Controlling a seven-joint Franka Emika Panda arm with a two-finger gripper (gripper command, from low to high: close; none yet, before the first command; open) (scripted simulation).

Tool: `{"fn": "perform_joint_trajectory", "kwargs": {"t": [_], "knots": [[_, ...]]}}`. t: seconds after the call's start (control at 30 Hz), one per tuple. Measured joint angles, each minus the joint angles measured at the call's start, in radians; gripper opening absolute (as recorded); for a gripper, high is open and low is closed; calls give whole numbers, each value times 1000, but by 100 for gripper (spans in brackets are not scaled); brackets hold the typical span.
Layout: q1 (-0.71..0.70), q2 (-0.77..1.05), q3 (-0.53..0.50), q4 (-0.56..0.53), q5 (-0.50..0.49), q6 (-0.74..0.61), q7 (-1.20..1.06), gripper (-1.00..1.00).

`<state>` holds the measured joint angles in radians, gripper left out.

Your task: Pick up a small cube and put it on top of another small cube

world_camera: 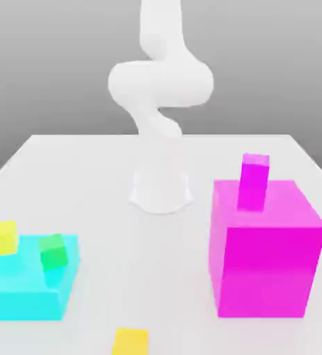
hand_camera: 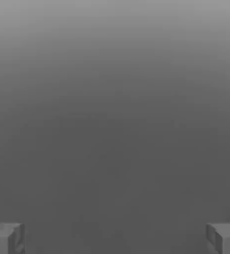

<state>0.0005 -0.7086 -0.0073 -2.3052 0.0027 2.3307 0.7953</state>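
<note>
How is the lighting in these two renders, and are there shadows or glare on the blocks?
Exterior view: soft, even light, no hard shadows or glare; the big magenta block and cyan block look flat and saturated, and the golden-yellow small cube is cut by the frame edge. Hand view: a smooth grey gradient behind the open gripper.

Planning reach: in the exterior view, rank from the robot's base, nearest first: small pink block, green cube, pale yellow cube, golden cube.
1. Small pink block, atop the big pink cube.
2. Green cube, on the cyan slab.
3. Pale yellow cube, view's far left, and golden cube, front edge: too close to call.
</note>
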Motion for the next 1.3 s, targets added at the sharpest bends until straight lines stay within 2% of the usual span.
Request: {"fn": "perform_joint_trajectory", "kwargs": {"t": [0.9, 1.07, 1.1, 1.3], "knots": [[-27, 985, -53, -56, 39, 331, -58, 0], [-41, 1166, -38, -28, 54, 460, -70, 0], [-43, 1185, -35, -25, 56, 475, -72, -100], [-44, 1194, -34, -23, 56, 482, -72, -100]]}}
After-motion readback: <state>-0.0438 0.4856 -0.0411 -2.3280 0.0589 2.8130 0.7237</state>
